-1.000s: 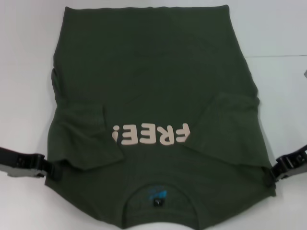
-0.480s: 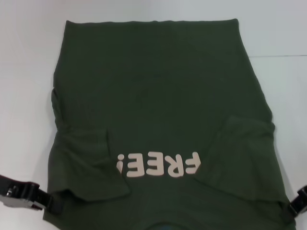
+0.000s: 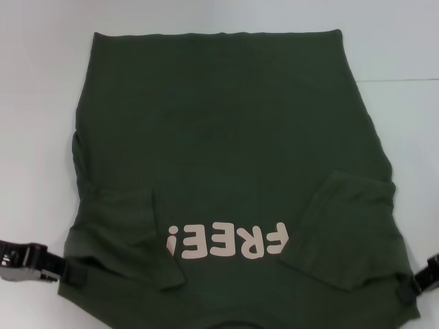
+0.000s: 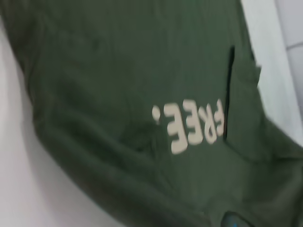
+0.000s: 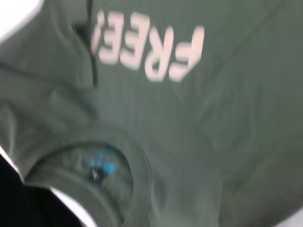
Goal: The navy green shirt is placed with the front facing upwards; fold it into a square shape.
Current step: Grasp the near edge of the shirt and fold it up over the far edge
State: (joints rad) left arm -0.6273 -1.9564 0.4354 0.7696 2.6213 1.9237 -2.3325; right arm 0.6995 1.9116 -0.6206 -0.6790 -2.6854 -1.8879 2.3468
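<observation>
Shirt is dark olive green w/ cream "FREE!" lettering. Neck label is blue & black. Table is white.

Most of the white table is covered by the navy green shirt. Bare strips of table are left open along both long sides and beyond the far hem. The near corners are occupied by the left gripper and right gripper, each at the shirt's edge.
</observation>
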